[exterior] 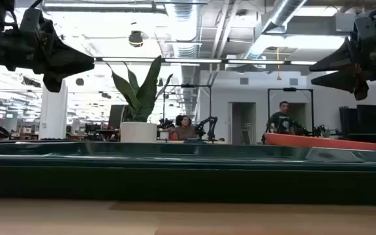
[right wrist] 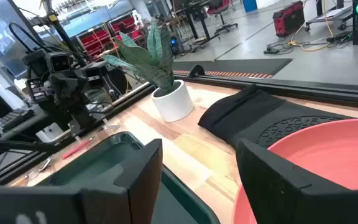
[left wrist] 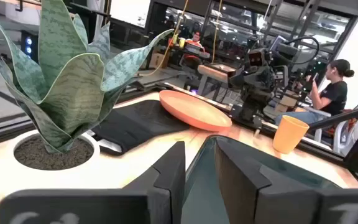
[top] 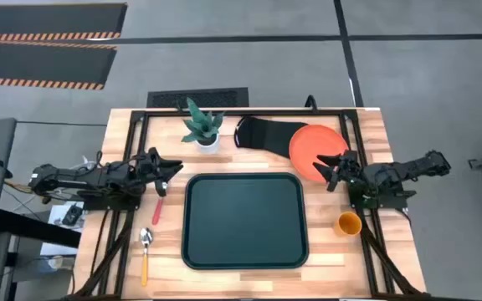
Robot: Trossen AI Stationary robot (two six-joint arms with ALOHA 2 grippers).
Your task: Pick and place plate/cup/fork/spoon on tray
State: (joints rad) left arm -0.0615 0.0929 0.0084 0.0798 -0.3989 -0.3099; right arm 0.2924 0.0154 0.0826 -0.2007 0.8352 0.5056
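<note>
Two dark, near-black articulated arms, each built of blocky jointed segments, with thin cables trailing along the links in the high view. The left gripper (top: pixel 174 170) and the right gripper (top: pixel 326 170) each end in two tapered, wedge-shaped fingers (left wrist: pixel 168 177) of matte black with flat inner faces and angular stepped edges. Faint pale lettering marks the finger carriage in both wrist views.

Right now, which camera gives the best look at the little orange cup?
The left wrist view: the cup stands upright and unobstructed beyond the tray. The high view shows it whole too, but tiny, beside the tray's right edge. The low view and right wrist view do not show it.
</note>
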